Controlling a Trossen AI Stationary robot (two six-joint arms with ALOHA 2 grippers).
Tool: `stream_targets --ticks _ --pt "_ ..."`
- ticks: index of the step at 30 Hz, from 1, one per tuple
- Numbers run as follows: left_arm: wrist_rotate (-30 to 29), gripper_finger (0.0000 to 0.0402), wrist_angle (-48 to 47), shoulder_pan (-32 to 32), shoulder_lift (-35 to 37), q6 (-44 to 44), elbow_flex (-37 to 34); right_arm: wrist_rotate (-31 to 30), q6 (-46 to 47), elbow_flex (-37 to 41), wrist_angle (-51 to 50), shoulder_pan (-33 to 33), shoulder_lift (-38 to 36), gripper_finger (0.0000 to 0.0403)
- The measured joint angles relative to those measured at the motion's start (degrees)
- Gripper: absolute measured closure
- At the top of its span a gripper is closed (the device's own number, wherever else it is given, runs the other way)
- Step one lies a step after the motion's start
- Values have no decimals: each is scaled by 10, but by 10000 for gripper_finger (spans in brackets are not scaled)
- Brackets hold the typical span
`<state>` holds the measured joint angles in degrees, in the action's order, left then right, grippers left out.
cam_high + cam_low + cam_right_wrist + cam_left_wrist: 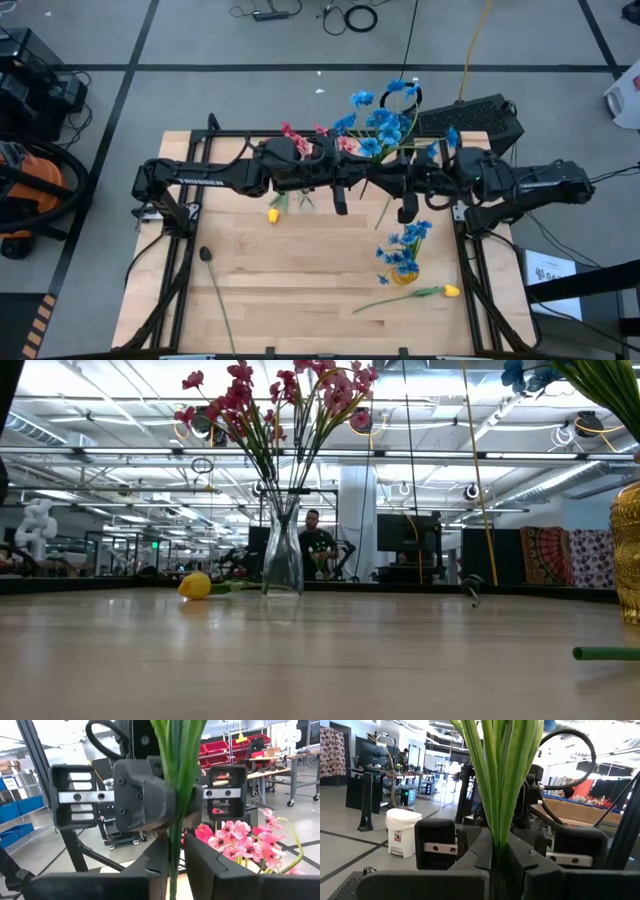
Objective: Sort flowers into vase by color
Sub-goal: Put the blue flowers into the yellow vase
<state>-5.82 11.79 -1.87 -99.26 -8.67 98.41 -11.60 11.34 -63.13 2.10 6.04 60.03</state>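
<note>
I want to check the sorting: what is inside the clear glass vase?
The clear glass vase holds pink flowers on green stems. No other color shows in it. The low view does not show whether it contains water. A yellow bud lies beside it on the table.

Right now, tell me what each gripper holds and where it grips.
Both the left gripper and the right gripper are shut on the green stems of one bunch of blue flowers, held above the table.
</note>
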Motion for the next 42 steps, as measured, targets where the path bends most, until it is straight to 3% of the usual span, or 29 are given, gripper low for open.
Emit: stream_targets --ticks 4,13,24,32,35,42 --pt "0 380 -6 0 0 0 0 0 -4 0 1 0 7 393" --pt "0 376 -14 0 0 0 0 -2 -2 0 -5 0 0 398" --pt "3 290 -52 0 4 0 0 -15 0 1 -15 0 -14 401" --pt "12 284 -144 -1 53 0 0 -104 25 0 -105 26 -98 402" --pt "11 283 -196 0 73 23 -1 -156 29 0 -148 58 -131 402" --pt "11 283 -221 -1 103 35 -9 -296 62 0 -223 169 -165 403"
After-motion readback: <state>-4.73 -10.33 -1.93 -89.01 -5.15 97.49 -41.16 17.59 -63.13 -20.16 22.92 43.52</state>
